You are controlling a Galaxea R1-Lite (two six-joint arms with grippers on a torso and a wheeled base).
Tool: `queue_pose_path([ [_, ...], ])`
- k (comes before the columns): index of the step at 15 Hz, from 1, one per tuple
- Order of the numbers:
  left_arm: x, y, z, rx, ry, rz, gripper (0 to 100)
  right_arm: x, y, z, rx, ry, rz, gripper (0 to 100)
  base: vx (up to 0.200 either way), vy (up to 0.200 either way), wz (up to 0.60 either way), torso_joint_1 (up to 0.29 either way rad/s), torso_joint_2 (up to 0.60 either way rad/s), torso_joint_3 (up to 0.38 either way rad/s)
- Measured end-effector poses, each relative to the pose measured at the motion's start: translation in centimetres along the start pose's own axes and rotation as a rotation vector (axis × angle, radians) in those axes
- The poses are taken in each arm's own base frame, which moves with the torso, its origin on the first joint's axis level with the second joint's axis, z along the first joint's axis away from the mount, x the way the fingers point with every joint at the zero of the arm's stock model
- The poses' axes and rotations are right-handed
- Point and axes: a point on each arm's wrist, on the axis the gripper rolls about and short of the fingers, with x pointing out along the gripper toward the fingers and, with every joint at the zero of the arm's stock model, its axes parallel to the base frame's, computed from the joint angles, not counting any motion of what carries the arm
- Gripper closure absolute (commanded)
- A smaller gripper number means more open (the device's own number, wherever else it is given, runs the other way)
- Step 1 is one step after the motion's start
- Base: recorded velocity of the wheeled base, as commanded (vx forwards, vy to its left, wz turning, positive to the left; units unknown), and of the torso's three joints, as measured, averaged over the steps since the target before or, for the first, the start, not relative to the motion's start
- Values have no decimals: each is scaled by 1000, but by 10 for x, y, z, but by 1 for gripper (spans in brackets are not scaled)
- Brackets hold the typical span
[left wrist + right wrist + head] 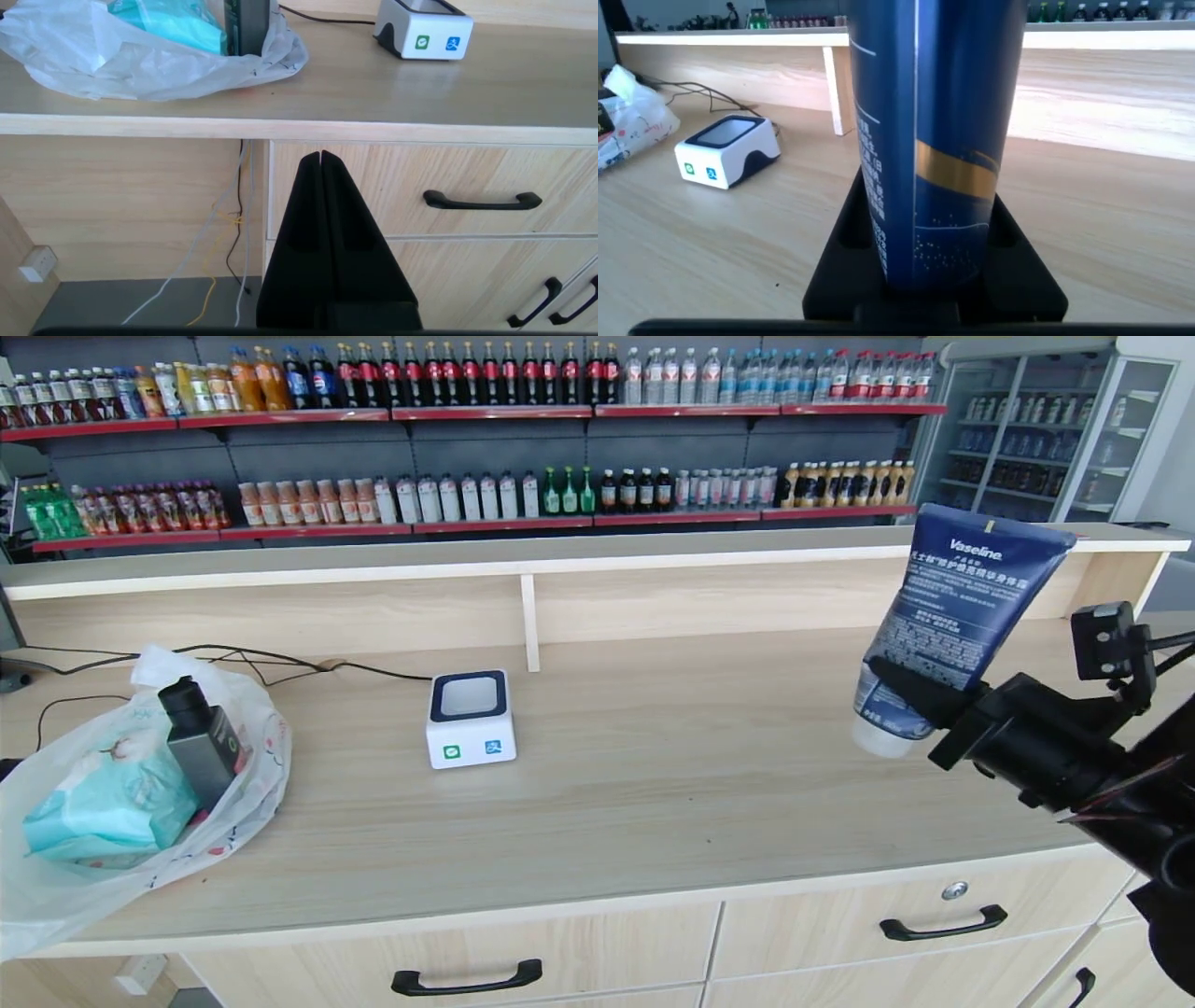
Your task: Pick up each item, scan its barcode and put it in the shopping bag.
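My right gripper (910,695) is shut on a dark blue lotion tube (962,616), held above the right side of the counter with its white cap down and its crimped end up. In the right wrist view the tube (934,140) stands between the fingers (1013,243). The white scanner box (470,719) with a dark top sits mid-counter, left of the tube. A white plastic shopping bag (56,887) lies at the counter's left end, holding a teal tissue pack (107,807) and a dark bottle (198,739). My left gripper (322,159) is shut, slightly above counter height in front of the drawers.
A raised wooden ledge (560,560) runs behind the counter, with a thin upright divider (529,621). Cables (271,663) trail behind the bag. Drawers with black handles (943,926) sit under the counter. Drink shelves line the back wall.
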Motion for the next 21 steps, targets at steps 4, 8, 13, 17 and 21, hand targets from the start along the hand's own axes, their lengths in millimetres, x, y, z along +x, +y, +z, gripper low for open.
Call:
queue_pose_path([
  [4,0,0,0,0,0,0,100,-41,40,14,37,-10,80,100,0,0,0,0,0,0],
  [8,0,0,0,0,0,0,100,-55,76,24,92,-42,234,100,0,0,0,0,0,0],
  [13,0,0,0,0,0,0,100,-47,102,38,289,-71,395,100,0,0,0,0,0,0],
  [17,0,0,0,0,0,0,100,-36,116,35,338,-50,472,100,0,0,0,0,0,0],
  [21,0,0,0,0,0,0,100,-24,131,44,476,-48,559,100,0,0,0,0,0,0],
])
